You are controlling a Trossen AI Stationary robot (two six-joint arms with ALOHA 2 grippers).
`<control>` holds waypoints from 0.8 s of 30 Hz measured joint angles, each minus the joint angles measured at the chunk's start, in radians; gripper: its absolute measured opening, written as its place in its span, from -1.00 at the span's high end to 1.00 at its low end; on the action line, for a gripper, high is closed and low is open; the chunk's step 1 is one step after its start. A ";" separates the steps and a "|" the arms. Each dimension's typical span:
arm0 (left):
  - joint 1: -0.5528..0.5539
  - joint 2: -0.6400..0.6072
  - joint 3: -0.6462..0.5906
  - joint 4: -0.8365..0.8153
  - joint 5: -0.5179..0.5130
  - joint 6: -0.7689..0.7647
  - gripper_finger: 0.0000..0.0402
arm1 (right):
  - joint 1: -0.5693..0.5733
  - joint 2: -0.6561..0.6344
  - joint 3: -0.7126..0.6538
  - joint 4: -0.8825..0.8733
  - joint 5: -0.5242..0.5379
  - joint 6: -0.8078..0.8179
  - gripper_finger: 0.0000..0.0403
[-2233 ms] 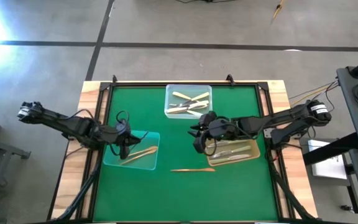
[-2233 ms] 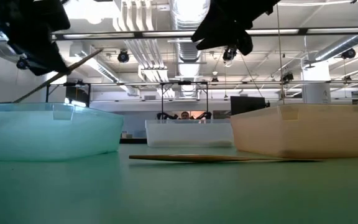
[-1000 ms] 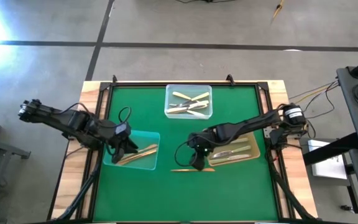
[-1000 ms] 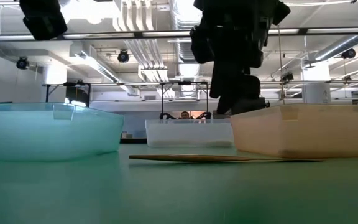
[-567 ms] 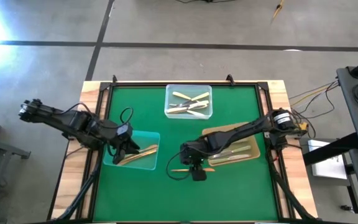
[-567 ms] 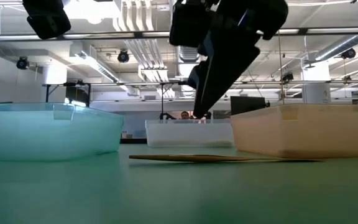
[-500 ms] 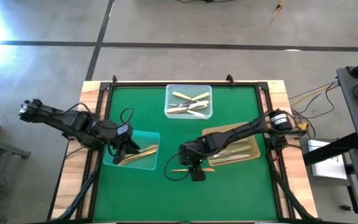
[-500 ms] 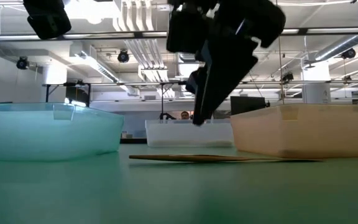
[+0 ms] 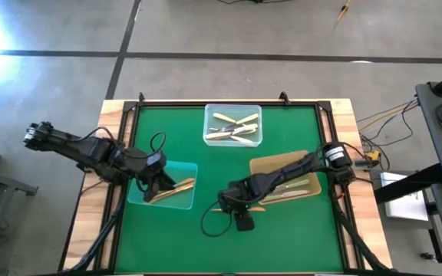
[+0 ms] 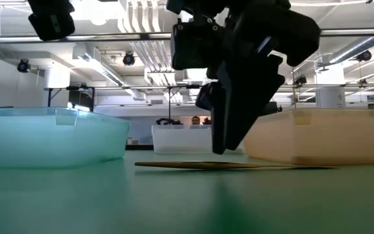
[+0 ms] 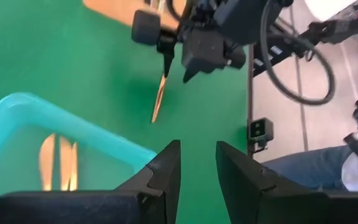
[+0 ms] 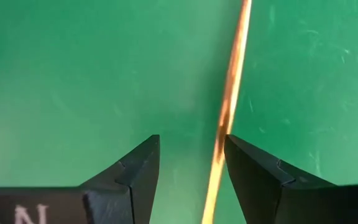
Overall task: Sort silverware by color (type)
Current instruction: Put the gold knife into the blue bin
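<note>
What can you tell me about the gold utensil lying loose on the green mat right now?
The gold utensil is a slim, shiny coppery strip lying flat on the green mat, outside all three trays, just in front of the tan tray. Which type it is cannot be told. The right pincer hangs just above it, open, with the strip running close beside one finger; no contact is visible. From table level it shows as a thin line.
</note>
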 joint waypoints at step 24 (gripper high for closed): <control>-0.012 0.173 -0.001 0.225 0.037 0.041 0.58 | 0.026 0.000 -0.024 0.142 0.186 0.089 0.30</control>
